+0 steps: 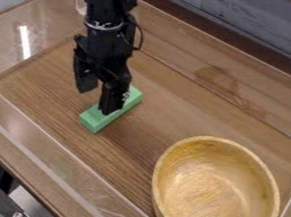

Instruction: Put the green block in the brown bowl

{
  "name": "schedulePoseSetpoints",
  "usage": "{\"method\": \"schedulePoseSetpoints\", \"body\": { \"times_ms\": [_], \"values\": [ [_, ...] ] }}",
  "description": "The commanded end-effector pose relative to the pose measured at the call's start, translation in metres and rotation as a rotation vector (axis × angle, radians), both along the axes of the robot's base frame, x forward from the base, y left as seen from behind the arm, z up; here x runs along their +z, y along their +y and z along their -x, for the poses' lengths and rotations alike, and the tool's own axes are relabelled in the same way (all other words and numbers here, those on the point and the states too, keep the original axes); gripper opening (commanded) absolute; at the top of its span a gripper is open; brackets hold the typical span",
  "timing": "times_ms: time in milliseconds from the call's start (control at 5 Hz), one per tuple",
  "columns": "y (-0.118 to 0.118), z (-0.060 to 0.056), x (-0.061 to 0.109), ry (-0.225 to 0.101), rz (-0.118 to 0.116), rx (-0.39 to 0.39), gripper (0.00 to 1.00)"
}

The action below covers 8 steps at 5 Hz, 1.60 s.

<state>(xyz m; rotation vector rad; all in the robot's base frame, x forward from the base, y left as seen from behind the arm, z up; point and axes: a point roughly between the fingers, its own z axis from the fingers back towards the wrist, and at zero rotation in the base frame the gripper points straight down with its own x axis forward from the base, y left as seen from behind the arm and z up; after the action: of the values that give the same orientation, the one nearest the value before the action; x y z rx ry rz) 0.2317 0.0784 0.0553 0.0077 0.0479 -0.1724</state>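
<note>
The green block (101, 118) lies flat on the wooden table, left of centre, angled from lower left to upper right. My black gripper (96, 92) points straight down over the block's middle, open, with one finger (81, 79) left of the block and the other finger (113, 100) over its top. Whether the fingers touch the block I cannot tell. The brown bowl (276, 185), light tan wood with a thick rim, sits empty at the lower right, well apart from the block.
Clear plastic walls (23, 34) fence the table on the left, front and back. A grey plank wall (254, 19) rises behind. The table's front edge (18, 180) runs at lower left.
</note>
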Motion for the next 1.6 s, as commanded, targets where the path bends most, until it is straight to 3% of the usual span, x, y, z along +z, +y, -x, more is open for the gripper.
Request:
{"method": "schedulePoseSetpoints", "body": {
  "times_ms": [0, 1200, 1400],
  "values": [
    [0.005, -0.005, 0.001, -0.033, -0.007, 0.004, 1.00],
    [0.011, -0.010, -0.013, -0.033, 0.006, 0.010, 1.00],
    [0.011, -0.010, -0.015, -0.030, 0.008, 0.014, 0.00]
  ]
}}
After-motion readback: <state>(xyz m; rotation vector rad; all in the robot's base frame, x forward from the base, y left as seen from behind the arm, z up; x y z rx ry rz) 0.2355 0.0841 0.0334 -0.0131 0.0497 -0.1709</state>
